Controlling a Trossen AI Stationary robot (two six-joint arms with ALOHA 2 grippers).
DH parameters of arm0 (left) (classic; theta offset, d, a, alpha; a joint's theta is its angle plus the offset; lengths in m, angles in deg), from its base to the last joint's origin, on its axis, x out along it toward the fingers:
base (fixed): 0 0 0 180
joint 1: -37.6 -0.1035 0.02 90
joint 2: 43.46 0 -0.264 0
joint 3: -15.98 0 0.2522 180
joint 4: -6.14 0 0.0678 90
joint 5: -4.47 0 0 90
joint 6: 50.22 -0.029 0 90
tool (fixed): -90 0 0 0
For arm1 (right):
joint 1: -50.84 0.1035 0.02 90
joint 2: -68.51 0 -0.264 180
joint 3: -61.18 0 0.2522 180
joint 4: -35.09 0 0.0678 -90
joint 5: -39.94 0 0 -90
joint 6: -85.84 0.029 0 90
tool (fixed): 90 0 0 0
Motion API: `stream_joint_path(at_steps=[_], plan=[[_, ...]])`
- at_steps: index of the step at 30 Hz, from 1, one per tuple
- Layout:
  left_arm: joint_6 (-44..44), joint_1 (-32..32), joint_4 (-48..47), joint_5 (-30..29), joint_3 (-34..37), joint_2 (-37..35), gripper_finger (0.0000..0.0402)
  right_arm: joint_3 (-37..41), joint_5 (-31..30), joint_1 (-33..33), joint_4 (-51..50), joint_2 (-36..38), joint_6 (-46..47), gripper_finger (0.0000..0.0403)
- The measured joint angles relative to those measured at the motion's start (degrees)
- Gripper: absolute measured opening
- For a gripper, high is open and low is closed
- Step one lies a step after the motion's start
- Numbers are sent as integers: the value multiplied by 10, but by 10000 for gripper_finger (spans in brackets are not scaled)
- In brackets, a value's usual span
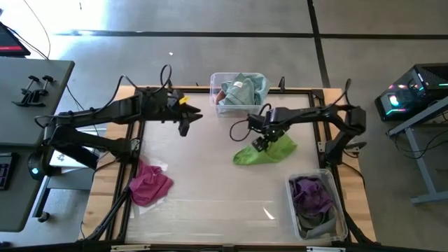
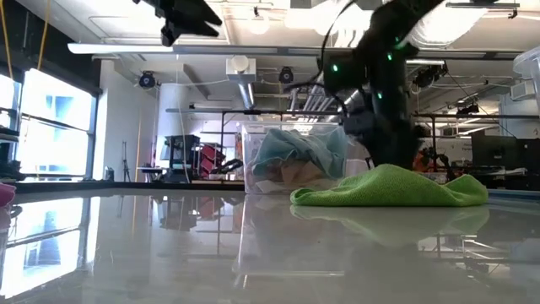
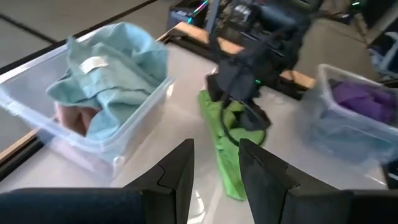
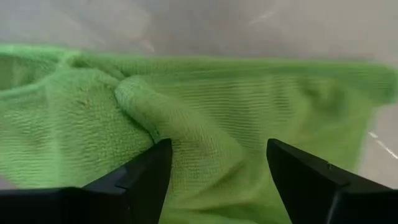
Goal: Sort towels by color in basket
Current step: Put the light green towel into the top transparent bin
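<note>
A lime green towel (image 1: 274,152) (image 2: 388,187) (image 3: 225,152) (image 4: 205,106) lies crumpled flat on the table, right of centre. My right gripper (image 1: 261,143) (image 2: 384,160) (image 4: 214,165) is open and points down right over the towel's middle. My left gripper (image 1: 185,128) (image 2: 181,21) (image 3: 216,168) is open and holds nothing. It hangs high above the table's far middle, left of the far bin. A magenta towel (image 1: 149,183) lies on the table near the left edge. My right gripper comes at the lime green towel from above, pointing down, its open fingers (image 4: 146,171) either side of a raised fold (image 4: 140,102) near the towel's middle. Whether the fingertips touch the cloth I cannot tell. The towel lies wholly on the table.
A clear bin (image 1: 213,78) (image 3: 127,140) at the far edge holds pale teal towels over a pinkish one. A second clear bin (image 1: 341,210) (image 3: 323,118) at the near right corner holds purple and grey towels. The table's middle and near part lie bare.
</note>
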Motion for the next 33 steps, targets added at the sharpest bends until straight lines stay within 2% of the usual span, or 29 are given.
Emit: stream_joint_path(at_steps=[3,7,11,16,19,23,28,33], plan=[[5,-18,6,0,0,18,115,46,40,3,64,-3,5,254],[0,-38,19,0,0,50,115,91,39,11,111,2,28,219],[-9,-42,54,2,0,72,115,109,40,28,132,4,30,154],[-93,-42,139,8,0,95,115,82,75,30,140,9,4,57],[-132,-52,186,70,0,98,115,46,93,27,146,36,-1,12],[-104,-72,246,134,0,98,115,-10,127,3,147,84,-40,23],[-155,-108,269,141,0,98,122,-78,219,-54,193,132,-101,10],[-166,-150,313,167,0,94,151,-173,175,-118,222,132,-104,9]])
